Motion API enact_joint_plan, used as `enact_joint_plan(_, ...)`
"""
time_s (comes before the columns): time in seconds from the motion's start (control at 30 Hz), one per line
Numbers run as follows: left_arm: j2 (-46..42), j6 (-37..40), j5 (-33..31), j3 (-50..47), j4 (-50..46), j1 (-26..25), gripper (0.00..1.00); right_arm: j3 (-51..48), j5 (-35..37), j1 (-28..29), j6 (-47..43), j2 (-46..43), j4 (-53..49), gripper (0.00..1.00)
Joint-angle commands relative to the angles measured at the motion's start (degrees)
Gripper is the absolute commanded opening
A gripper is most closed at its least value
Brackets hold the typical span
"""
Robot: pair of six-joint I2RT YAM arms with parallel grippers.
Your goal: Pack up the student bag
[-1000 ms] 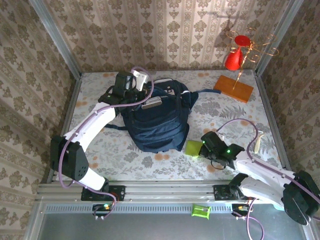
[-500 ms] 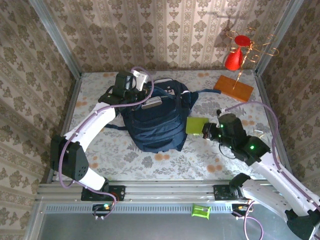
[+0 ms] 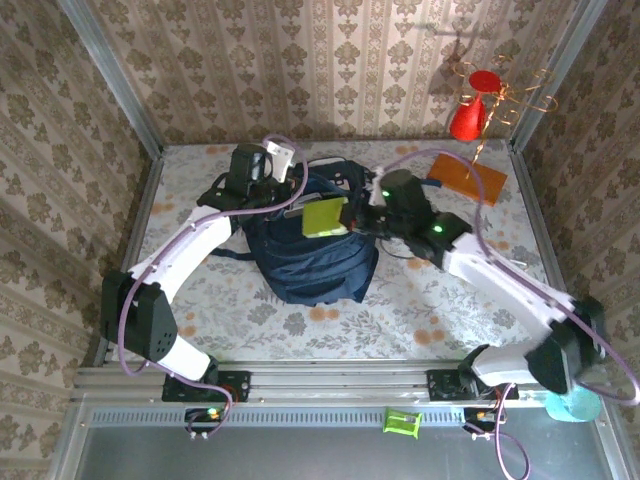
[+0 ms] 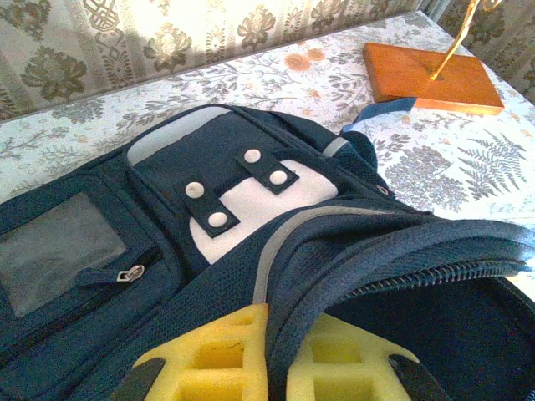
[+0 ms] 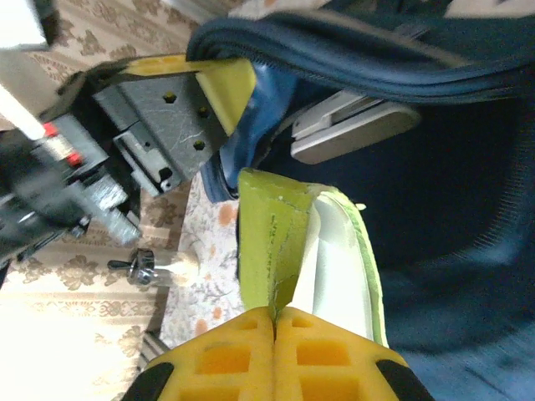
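Note:
The student bag, dark navy, lies in the middle of the table with its top toward the back wall. My left gripper is shut on the rim of the bag's zipper opening and holds it lifted. The white-grey buckle patch sits just beyond that rim. My right gripper is shut on a lime-green booklet with white pages. It holds the booklet by one edge just over the dark mouth of the bag. The left gripper's yellow fingers are close beside the booklet's far end.
A wooden base with a gold wire stand and a red cone stands at the back right. A small green item lies on the rail in front of the table. Walls close the table on three sides.
My right arm has carried the green booklet from the front of the table, beside the bag, up and left to the bag's opening. The left arm has held still.

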Motion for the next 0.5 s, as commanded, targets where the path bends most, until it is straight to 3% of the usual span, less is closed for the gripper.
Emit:
enact_joint_plan(0.0, -3.30, -2.12, 2.36, 0.58, 6.90, 0.77, 0.00, 4.57, -1.89, 0.35, 4.94, 6.89, 6.07, 0.00)
enact_joint_plan(0.17, -4.94, -2.28, 2.88, 0.49, 7.24, 0.73, 0.00, 6.76, 3.48, -1.43, 7.22, 14.71, 8.65, 0.00)
enact_joint_plan(0.33, -5.83, -2.84, 4.72, -0.46, 8.48, 0.78, 0.00, 7.51, 7.23, -1.90, 2.10, 17.81, 14.81, 0.01)
enact_joint_plan(0.47, -5.55, -2.88, 4.26, -0.06, 7.82, 0.72, 0.00, 8.69, 8.48, -1.98, -1.02, 18.59, 13.64, 0.01)
